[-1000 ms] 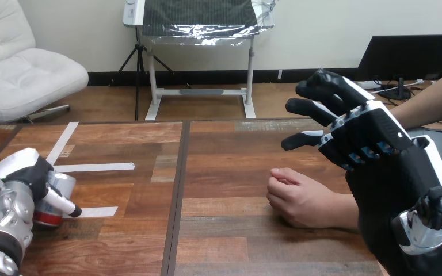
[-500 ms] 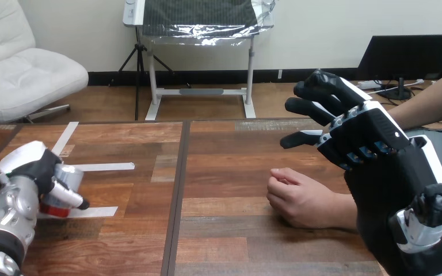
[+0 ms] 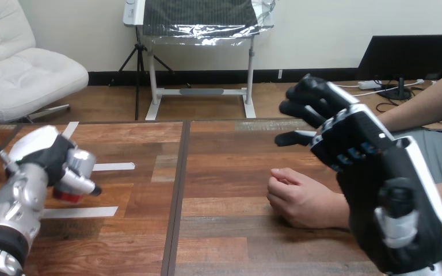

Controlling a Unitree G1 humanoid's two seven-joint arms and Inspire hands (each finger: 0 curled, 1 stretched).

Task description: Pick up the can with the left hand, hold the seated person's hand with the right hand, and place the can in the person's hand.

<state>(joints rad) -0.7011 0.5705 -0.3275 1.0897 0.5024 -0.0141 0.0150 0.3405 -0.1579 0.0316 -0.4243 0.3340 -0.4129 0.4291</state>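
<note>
My left hand is at the left of the table, and its fingers are curled around the can, gripping it. The can is tilted in that grip, with its silver end to the far right and its red end to the near left. It sits just above a strip of white tape. My right hand is raised at the right side. Its fingers are loosely bent, open and holding nothing, and they point left and away from me. The person's hand rests on the table as a loose fist. It is below and just left of my right hand and not touching it. The can is well apart from the person's hand, across the seam in the table.
</note>
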